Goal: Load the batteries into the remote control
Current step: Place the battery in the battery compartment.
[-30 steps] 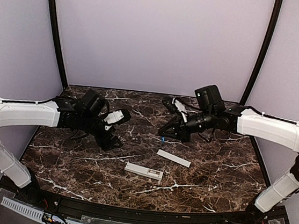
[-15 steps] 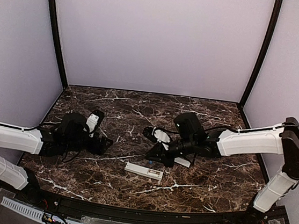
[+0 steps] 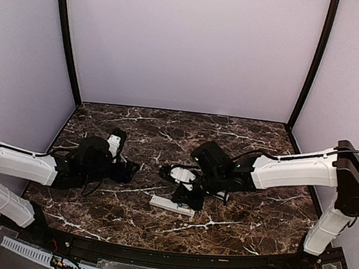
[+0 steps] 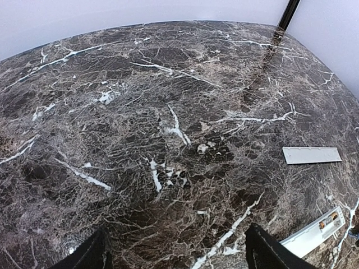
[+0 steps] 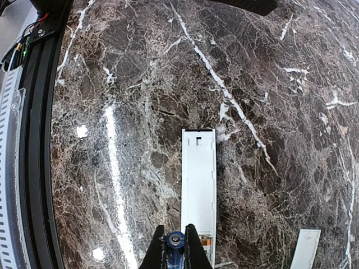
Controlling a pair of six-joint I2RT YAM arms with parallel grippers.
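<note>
Brown white-veined marble tabletop (image 3: 124,222), lilac walls (image 3: 189,45), slim white remote control (image 5: 198,179) lying flat — right gripper (image 5: 175,232) pinching tiny blue battery (image 5: 175,242), left gripper (image 4: 176,231) splayed.

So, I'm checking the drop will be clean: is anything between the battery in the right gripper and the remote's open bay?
Nothing visible. The right gripper holds the battery lined up with the near end of the remote, whose bay is uncovered. The cover lies apart, off to one side.

Bright, even overhead light. The polished marble table (image 5: 140,84) throws white glare streaks in the right wrist view; both wrist views bow outward.
</note>
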